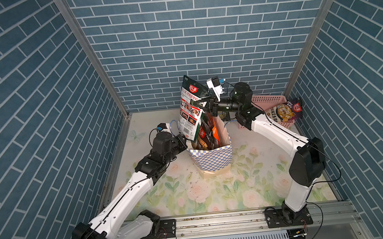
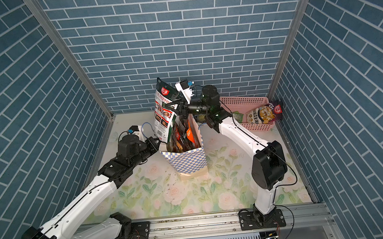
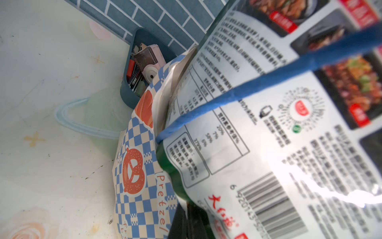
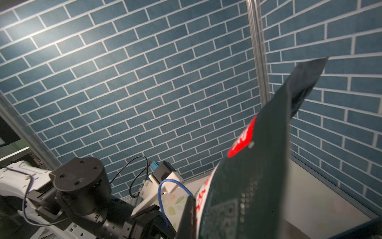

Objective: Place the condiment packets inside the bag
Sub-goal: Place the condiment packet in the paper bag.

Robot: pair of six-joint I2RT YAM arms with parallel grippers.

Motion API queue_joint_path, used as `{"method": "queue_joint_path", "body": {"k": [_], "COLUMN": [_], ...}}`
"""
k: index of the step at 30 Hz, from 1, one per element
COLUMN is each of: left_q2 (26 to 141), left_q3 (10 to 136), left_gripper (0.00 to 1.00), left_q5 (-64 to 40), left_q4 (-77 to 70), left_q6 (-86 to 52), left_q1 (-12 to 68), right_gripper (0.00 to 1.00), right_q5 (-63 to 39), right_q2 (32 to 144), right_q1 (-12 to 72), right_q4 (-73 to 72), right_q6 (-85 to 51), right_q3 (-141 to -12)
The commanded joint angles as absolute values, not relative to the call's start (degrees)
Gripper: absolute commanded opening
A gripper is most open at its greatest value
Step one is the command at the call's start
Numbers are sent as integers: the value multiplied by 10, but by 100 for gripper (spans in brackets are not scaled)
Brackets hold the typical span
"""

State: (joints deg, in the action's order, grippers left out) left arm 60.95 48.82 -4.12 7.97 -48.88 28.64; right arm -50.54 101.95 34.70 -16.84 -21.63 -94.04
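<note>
Upright mid-table on the floral cloth: the bag, checkered, mouth open. Behind the bag and to its right, well apart: pink basket, with a purple packet propped at its right end and a smaller green packet lying inside. Just behind the bag, largely hidden by it in both top views: teal bin of small odds and ends. Crowding the bag's mouth: several packets, black and orange, on end and poking above the rim, directly under the hanging one.

Above the bag's left side: right gripper, clamped shut on the upper part of a green-and-white packet. Hangs nearly upright, barcode side toward the left arm. Lower edge down at the bag's left rim; inside or outside that rim, cannot tell.

Against the bag's left rim: left gripper, closed tight. Fingertips at the bottom edge of the left wrist view. Arching loosely across that view, in front of the hanging packet: blue cord handle. Grip apparently on the bag; on cord or on paper edge, cannot tell.
</note>
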Motion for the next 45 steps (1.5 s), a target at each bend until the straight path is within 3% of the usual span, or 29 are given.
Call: {"method": "queue_joint_path", "body": {"k": [1, 10, 24, 36, 45], "left_q2": [607, 616, 630, 633, 659], "left_q3": [504, 513, 535, 541, 605], "left_gripper": [0, 0, 0, 0, 0], "left_q5": [-47, -47, -45, -47, -38], "left_q4": [68, 74, 89, 90, 157], "left_q6": [-483, -482, -475, -474, -469], "left_q1": [289, 289, 288, 289, 289], "right_gripper": [0, 0, 0, 0, 0], "right_q5": [-455, -347, -264, -252, -236], "right_q2": [981, 936, 889, 858, 866], "right_q1": [352, 356, 353, 340, 387], "right_q4": [-88, -41, -5, -14, -39], "right_q6": [-135, -64, -21, -24, -44], "right_q3": [-928, -903, -875, -844, -849]}}
